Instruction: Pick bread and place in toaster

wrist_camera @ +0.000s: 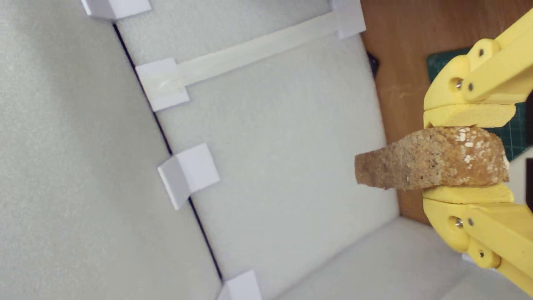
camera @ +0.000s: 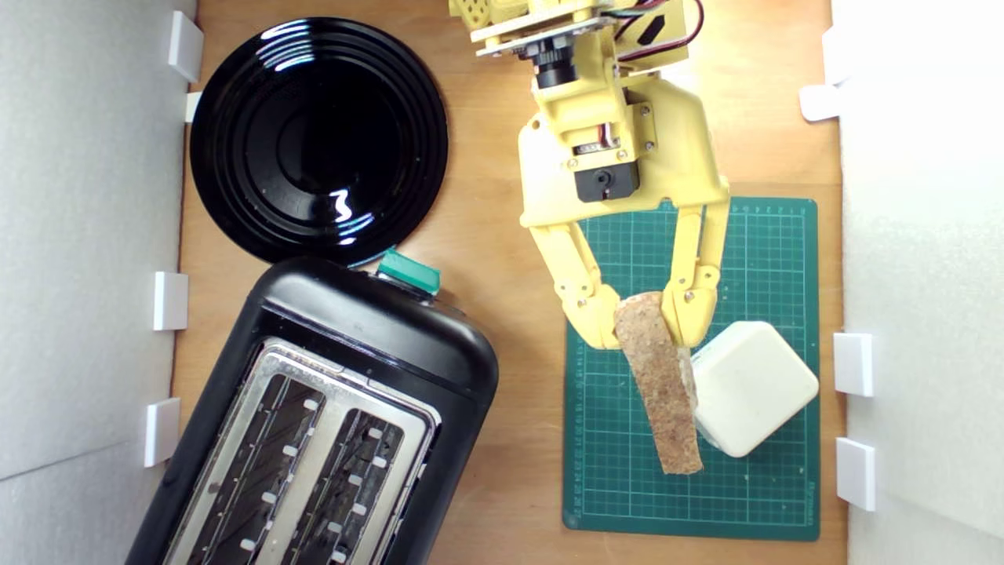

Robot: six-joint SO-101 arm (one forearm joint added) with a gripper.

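Exterior view: toaster (camera: 314,424) lower left, plate (camera: 318,141) behind it; mat (camera: 753,502) right, carrying block (camera: 753,388); bread (camera: 659,384) beside block.

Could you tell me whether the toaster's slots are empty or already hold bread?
Empty. The exterior view shows both toaster slots open, with only wire guides inside; the bread is clamped in the end effector over the green mat.
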